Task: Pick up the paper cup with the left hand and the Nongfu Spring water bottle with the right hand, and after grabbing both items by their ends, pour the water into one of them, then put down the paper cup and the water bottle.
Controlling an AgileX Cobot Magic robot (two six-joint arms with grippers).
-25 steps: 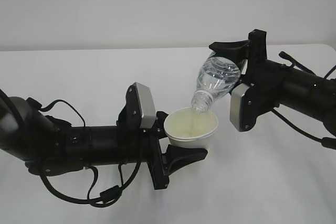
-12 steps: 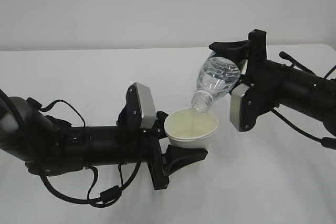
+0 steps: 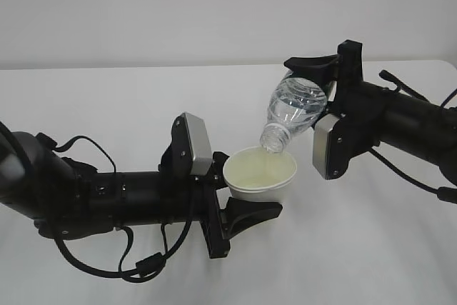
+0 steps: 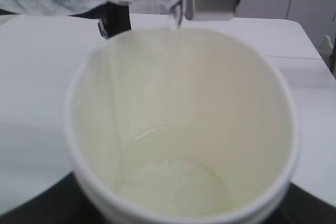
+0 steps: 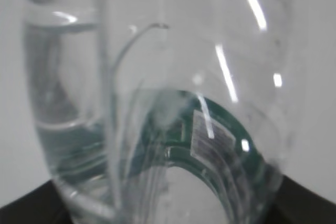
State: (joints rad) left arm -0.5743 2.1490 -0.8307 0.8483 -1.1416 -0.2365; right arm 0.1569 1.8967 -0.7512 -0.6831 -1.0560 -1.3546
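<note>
Paper cup (image 3: 259, 173) is sitting clamped in your left hand (image 3: 239, 201) outside, the right hand (image 3: 321, 80) gripping the tilted water bottle (image 3: 291, 113) at one o'clock. Left wrist is showing water (image 4: 173, 187) pooling inside. Right wrist is revealing its green label (image 5: 210, 140).

Your left hand (image 3: 235, 194) lies low and level, reaching rightward with jaws clamped around the paper cup (image 3: 260, 173), while your right hand (image 3: 314, 80) comes in higher from the right, jaws gripping the tipped Nongfu Spring water bottle (image 3: 291, 113) by its base.
</note>
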